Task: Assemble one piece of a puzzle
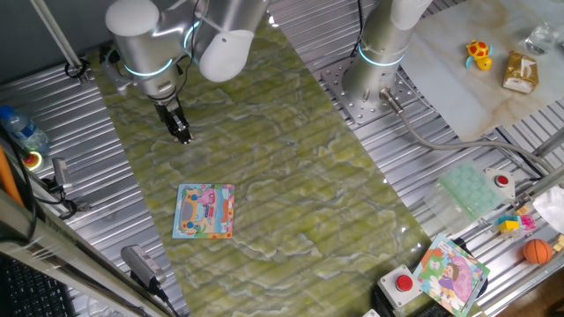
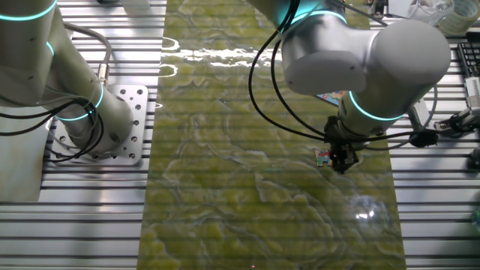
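Note:
The puzzle (image 1: 204, 211) is a small square board with a light-blue border and an orange, pink and yellow picture. It lies flat on the green mat (image 1: 291, 176). In the other fixed view only a corner of the puzzle (image 2: 331, 96) shows behind the arm. My gripper (image 1: 182, 132) points down at the mat, well behind the puzzle. In the other fixed view a tiny red, blue and green piece (image 2: 323, 157) sits right against the left side of my gripper (image 2: 342, 162). I cannot tell whether the fingers are closed on it. The piece is hidden in the one fixed view.
A second silver arm base (image 1: 374, 84) stands at the mat's far right edge. A purple-and-green picture board (image 1: 451, 273), red buttons (image 1: 404, 283), an orange ball (image 1: 537, 251) and toys lie to the right. A bottle (image 1: 22, 130) lies at the left.

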Controlling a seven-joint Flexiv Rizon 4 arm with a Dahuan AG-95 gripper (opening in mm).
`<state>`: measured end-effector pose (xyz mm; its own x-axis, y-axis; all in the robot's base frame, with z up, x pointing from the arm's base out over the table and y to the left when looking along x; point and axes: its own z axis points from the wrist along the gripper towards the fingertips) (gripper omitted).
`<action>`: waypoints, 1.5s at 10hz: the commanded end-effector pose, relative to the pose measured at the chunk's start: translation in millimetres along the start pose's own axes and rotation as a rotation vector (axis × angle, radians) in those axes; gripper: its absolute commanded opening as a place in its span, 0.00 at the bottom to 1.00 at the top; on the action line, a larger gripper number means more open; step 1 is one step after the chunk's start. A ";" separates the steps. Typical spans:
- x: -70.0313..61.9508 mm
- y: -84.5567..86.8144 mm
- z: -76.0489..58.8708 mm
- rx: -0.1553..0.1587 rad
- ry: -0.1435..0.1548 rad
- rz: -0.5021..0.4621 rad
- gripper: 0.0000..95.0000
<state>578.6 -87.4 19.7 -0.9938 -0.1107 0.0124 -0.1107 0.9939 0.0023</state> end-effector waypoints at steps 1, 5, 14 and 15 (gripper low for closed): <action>5.3 -1.2 3.4 0.004 0.006 0.012 0.60; 7.0 -1.3 6.1 0.005 0.004 0.015 0.60; 9.5 -2.6 12.8 0.003 0.004 0.029 0.60; 9.5 -2.6 12.8 0.001 0.003 0.029 0.60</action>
<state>569.0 -91.0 7.0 -0.9966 -0.0810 0.0156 -0.0810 0.9967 -0.0001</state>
